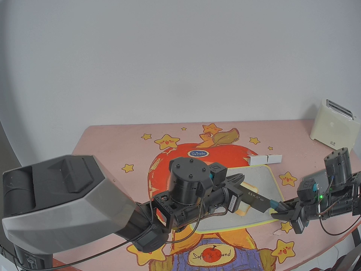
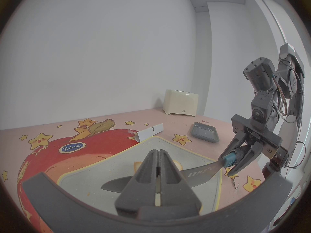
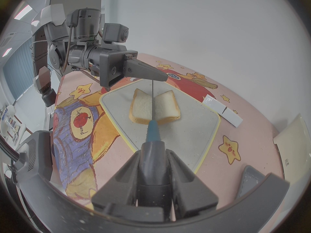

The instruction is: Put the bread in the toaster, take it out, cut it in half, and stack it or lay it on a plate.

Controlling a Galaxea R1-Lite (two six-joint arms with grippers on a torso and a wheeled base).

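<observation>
The pink table [image 1: 113,143] carried a big cartoon apple with a blue oval label [image 1: 198,153] in white lettering, which I leave unread. On it lay the pale cutting board [image 1: 263,177], rimmed in yellow. The cream toaster [image 1: 334,127] stood at the far right corner, well apart from the board, with a small dark mark on its side. The bread [image 3: 142,107] lay flat on the board. A dark grey dish [image 2: 204,131] sat between board and toaster, and a white box [image 1: 266,159] lay just beside the board's far edge. The knife [image 2: 197,173], with white lettering on its dark blade, stood edge-down across the middle of the slice. My right gripper [image 1: 280,207] was clamped on its teal handle. My left gripper [image 2: 157,159] had its fingers pressed together, tip over the blade's far end; I could not tell whether it touched.
</observation>
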